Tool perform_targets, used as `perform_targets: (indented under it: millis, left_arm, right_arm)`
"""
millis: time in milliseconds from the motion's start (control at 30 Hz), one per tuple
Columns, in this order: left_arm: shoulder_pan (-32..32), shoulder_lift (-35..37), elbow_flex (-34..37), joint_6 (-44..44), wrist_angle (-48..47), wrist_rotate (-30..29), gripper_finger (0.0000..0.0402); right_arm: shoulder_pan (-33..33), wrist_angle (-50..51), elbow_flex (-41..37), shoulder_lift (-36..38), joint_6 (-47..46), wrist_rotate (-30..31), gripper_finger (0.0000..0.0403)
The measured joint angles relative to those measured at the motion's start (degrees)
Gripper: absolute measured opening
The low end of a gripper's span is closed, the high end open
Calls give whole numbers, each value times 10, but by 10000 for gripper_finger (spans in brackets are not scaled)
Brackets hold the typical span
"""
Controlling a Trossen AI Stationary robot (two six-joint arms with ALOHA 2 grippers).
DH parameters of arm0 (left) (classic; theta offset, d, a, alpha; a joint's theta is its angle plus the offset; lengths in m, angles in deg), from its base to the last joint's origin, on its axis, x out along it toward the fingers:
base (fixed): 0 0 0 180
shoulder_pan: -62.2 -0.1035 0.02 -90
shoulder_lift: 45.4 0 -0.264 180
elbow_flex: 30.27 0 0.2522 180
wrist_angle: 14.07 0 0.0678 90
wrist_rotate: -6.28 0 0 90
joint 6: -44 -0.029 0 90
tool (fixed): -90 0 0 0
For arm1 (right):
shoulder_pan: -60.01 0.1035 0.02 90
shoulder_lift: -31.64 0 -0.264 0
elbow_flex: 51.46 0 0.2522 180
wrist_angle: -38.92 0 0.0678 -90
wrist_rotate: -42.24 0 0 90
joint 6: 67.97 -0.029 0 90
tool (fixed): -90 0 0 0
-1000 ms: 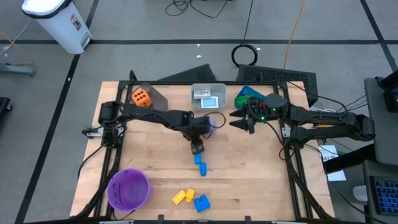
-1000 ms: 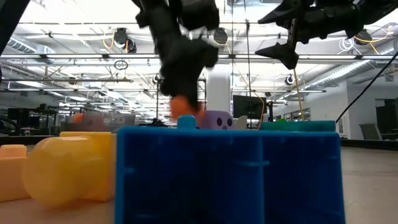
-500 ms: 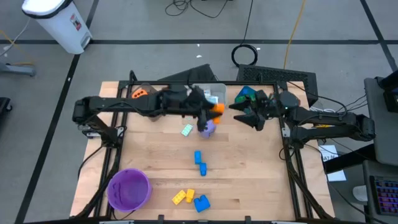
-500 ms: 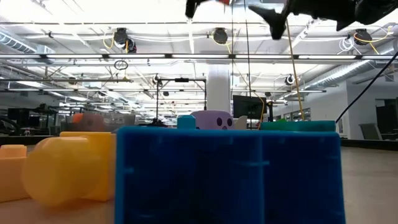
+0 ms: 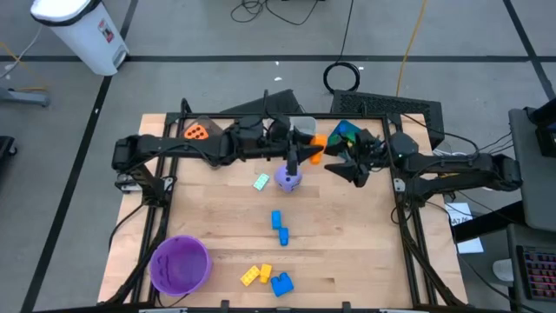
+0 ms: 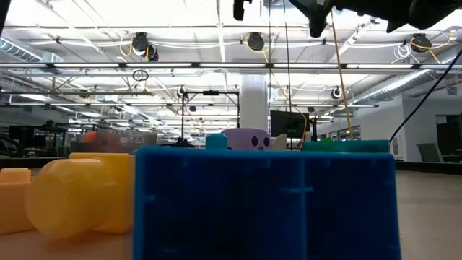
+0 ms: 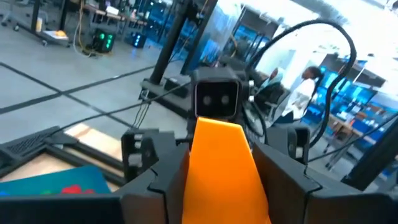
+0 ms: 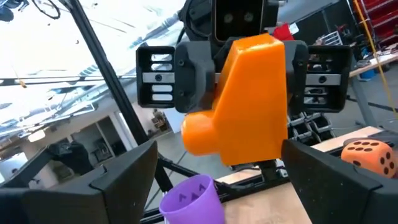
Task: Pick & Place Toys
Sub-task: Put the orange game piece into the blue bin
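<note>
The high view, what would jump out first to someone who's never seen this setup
The two grippers meet in mid-air over the far middle of the table: the left gripper holds an orange brick out to the open right gripper, which faces it. Just below them a purple die sits on the wood, and a purple bowl stands at the near left corner.

Grey floor [image 5: 217, 52] with dark seams; bright ceiling lights [image 6: 108, 14] overhead.

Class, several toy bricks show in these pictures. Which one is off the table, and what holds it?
The orange brick, clamped in the left gripper above the table's far side. The blue bricks and yellow brick lie loose on the wood.
</note>
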Motion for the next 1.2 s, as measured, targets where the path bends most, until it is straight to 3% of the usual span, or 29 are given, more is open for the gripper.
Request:
perform_targets:
  millis: [533, 733, 967, 1200]
  left_arm:
    - [4, -18, 0, 27, 23, 2, 161]
    - [6, -42, 0, 47, 49, 17, 142]
    - [5, -47, 0, 51, 57, 19, 150]
    - [-2, -47, 0, 53, 63, 26, 116]
  right_arm:
    - [3, -46, 0, -36, 15, 58, 336]
    - [2, -47, 0, -36, 12, 61, 332]
    - [2, -31, 0, -35, 11, 58, 278]
    - [2, -28, 0, -35, 12, 57, 222]
